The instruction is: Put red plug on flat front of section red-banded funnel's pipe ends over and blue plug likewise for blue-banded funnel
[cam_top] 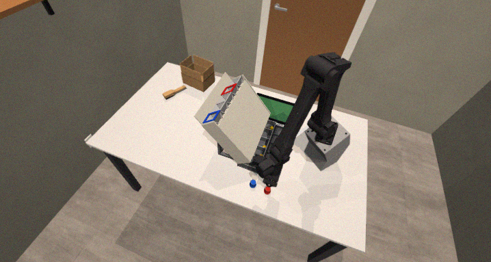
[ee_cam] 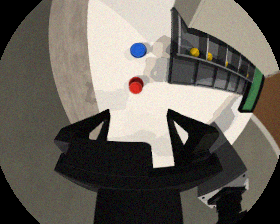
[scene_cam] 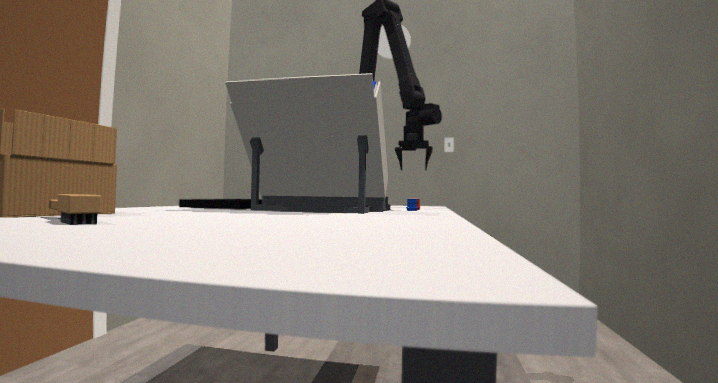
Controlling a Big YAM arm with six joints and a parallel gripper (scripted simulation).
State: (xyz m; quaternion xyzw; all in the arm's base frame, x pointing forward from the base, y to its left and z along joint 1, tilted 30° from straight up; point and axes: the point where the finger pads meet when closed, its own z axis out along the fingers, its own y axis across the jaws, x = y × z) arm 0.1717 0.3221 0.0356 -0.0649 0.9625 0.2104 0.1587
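Note:
The red plug (cam_top: 267,189) and the blue plug (cam_top: 253,183) stand on the white table near its front edge, side by side. In the wrist view the red plug (ee_cam: 135,86) lies below the blue plug (ee_cam: 138,48). My gripper (scene_cam: 413,158) hangs open and empty, well above the plugs; it also shows in the top view (cam_top: 269,181). The tilted grey cover (cam_top: 236,118) carries a red-banded funnel (cam_top: 228,89) and a blue-banded funnel (cam_top: 210,116) at its top. The sectioned dark tray (ee_cam: 207,70) at its foot holds yellow marbles (ee_cam: 195,51).
A green marble tray (cam_top: 280,108) lies behind the cover. A cardboard box (cam_top: 197,72) and a wooden brush (cam_top: 174,92) sit at the table's far left. The arm's grey base (cam_top: 324,144) stands at the right.

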